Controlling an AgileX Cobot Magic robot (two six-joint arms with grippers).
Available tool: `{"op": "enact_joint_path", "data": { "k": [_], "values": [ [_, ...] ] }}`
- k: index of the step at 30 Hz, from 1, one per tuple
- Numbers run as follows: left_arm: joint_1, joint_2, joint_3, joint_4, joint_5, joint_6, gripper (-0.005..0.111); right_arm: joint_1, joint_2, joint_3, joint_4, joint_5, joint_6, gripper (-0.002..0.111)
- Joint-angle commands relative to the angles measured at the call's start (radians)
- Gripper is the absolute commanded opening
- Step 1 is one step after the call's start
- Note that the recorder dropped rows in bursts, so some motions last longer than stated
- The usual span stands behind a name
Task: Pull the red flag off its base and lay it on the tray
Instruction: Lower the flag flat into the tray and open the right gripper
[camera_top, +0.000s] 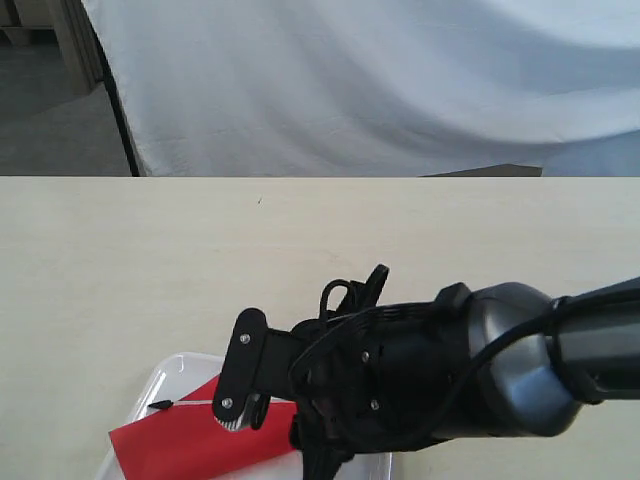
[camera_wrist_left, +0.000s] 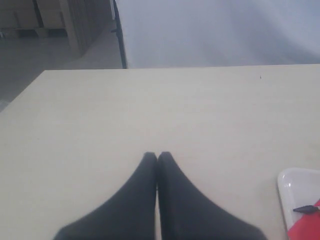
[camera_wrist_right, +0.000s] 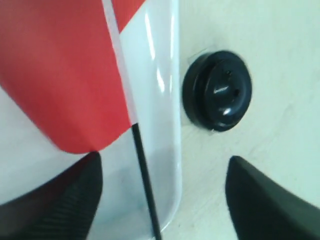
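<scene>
The red flag (camera_top: 190, 445) lies flat on the white tray (camera_top: 165, 385) at the table's front, its black pointed tip toward the tray's left end. In the right wrist view the red cloth (camera_wrist_right: 55, 65) and thin black stick (camera_wrist_right: 142, 175) rest on the tray (camera_wrist_right: 162, 65). The round black base (camera_wrist_right: 217, 90) sits on the table just beside the tray's rim, with no stick in it. My right gripper (camera_wrist_right: 164, 159) hovers open over the tray's end, its fingers wide on either side of the stick and apart from it. My left gripper (camera_wrist_left: 157, 155) is shut and empty over bare table.
The right arm (camera_top: 450, 365) reaches across the table's front and hides the tray's right part and the base in the exterior view. A white cloth backdrop (camera_top: 380, 80) hangs behind the table. A corner of the tray (camera_wrist_left: 290, 185) shows in the left wrist view.
</scene>
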Motion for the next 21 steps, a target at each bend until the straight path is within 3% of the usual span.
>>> {"op": "enact_joint_path", "data": {
  "k": [1, 2, 3, 14, 21],
  "values": [
    [-0.005, -0.003, 0.002, 0.004, -0.001, -0.006, 0.000, -0.001, -0.053, 0.001, -0.169, -0.061, 0.162, 0.031],
    [-0.005, -0.003, 0.002, 0.004, -0.001, -0.006, 0.000, -0.001, -0.060, 0.001, -0.206, -0.067, 0.198, 0.018],
    [-0.005, -0.003, 0.002, 0.004, -0.001, -0.006, 0.000, -0.001, -0.073, 0.001, -0.238, -0.078, 0.229, -0.001],
    [-0.005, -0.003, 0.002, 0.004, -0.001, -0.006, 0.000, -0.137, -0.116, 0.001, -0.207, -0.204, 0.281, -0.001],
    [-0.005, -0.003, 0.002, 0.004, -0.001, -0.006, 0.000, -0.357, -0.116, -0.054, 0.097, -0.268, 0.234, -0.001]
  ]
}}
